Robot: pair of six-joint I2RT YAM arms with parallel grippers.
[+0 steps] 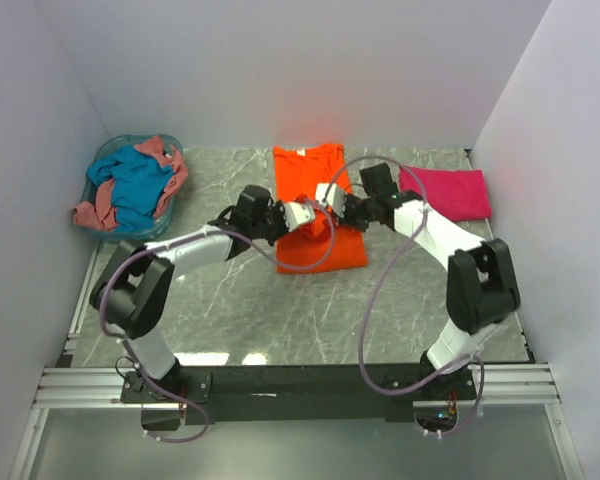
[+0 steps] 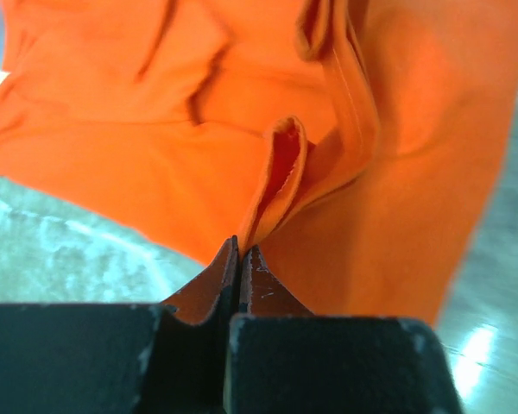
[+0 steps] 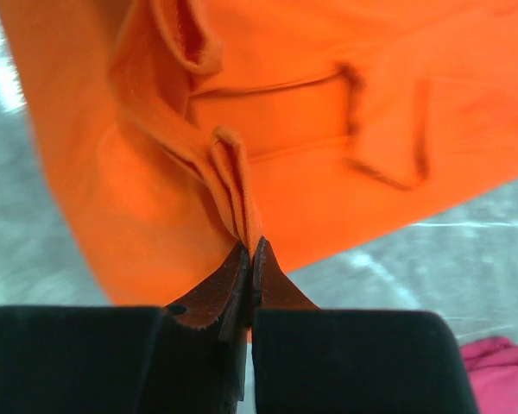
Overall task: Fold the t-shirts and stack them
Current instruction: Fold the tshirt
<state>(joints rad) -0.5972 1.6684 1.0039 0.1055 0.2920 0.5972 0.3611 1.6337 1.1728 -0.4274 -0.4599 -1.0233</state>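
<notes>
The bright orange t-shirt [image 1: 315, 215] lies partly folded in the middle of the table. My left gripper [image 1: 313, 207] is shut on a fold of its cloth [image 2: 276, 185], seen pinched between the jaws in the left wrist view. My right gripper [image 1: 332, 198] is shut on another bunch of the orange shirt [image 3: 233, 190]. Both grippers meet over the shirt's middle and lift the cloth a little. A folded magenta-pink t-shirt [image 1: 448, 192] lies at the back right; its edge shows in the right wrist view [image 3: 501, 366]. The teal-blue t-shirt [image 1: 135, 180] and the salmon-pink t-shirt [image 1: 98, 208] lie heaped in the basket.
The pale blue round basket [image 1: 108, 160] stands at the back left by the left wall. White walls close in the table on the left, back and right. The grey marble tabletop [image 1: 280, 315] shows bare in front of the orange shirt.
</notes>
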